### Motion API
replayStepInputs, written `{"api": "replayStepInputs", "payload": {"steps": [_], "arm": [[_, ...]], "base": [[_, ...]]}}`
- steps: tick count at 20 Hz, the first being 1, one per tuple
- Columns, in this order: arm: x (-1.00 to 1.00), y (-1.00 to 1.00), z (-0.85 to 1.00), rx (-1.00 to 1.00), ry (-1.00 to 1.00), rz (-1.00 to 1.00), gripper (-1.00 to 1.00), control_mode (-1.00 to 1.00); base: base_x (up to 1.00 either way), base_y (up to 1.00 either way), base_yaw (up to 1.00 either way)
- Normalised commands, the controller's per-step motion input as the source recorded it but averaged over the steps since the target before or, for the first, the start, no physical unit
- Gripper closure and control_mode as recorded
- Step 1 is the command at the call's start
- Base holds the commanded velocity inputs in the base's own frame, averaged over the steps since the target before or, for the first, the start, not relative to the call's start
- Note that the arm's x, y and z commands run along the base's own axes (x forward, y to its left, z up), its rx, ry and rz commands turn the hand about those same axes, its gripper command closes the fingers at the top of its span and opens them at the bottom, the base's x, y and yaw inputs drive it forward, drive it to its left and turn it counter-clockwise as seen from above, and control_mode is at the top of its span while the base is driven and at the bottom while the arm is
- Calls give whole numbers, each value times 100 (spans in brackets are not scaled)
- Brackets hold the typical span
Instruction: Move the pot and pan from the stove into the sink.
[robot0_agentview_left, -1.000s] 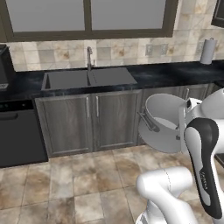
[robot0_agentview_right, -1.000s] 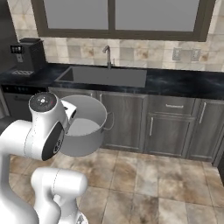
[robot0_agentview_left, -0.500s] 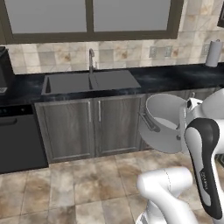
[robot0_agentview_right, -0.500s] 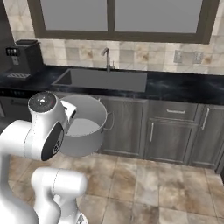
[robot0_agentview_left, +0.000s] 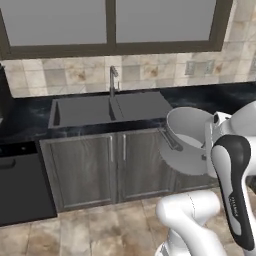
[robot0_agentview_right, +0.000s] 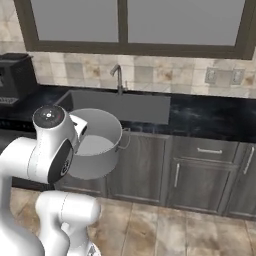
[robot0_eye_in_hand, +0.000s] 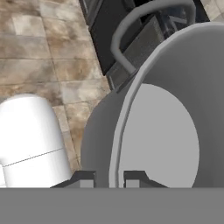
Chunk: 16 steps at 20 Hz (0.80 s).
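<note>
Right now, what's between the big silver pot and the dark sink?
Nothing but air and the black countertop's front edge, seen in the right base view, separates the tall silver-grey pot from the dark grey sink.

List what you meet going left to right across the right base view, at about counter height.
Black coffee machine → pot, held up in front of the cabinets → faucet behind the sink → wall outlets.

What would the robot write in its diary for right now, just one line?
step: carrying pot to sink | tool: shut on pot rim | pot: tipped, in the air before the cabinets | sink: nothing in it yet
</note>
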Motion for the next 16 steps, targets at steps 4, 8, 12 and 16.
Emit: {"api": "replayStepInputs", "payload": {"steps": [4, 8, 12, 16], "arm": [[0, 0, 0, 0, 0, 0, 100, 100], [0, 0, 0, 0, 0, 0, 100, 100], [0, 0, 0, 0, 0, 0, 100, 100], [0, 0, 0, 0, 0, 0, 100, 100]], "base": [[100, 35, -4], [100, 34, -4], [87, 30, -4], [54, 18, -1]]}}
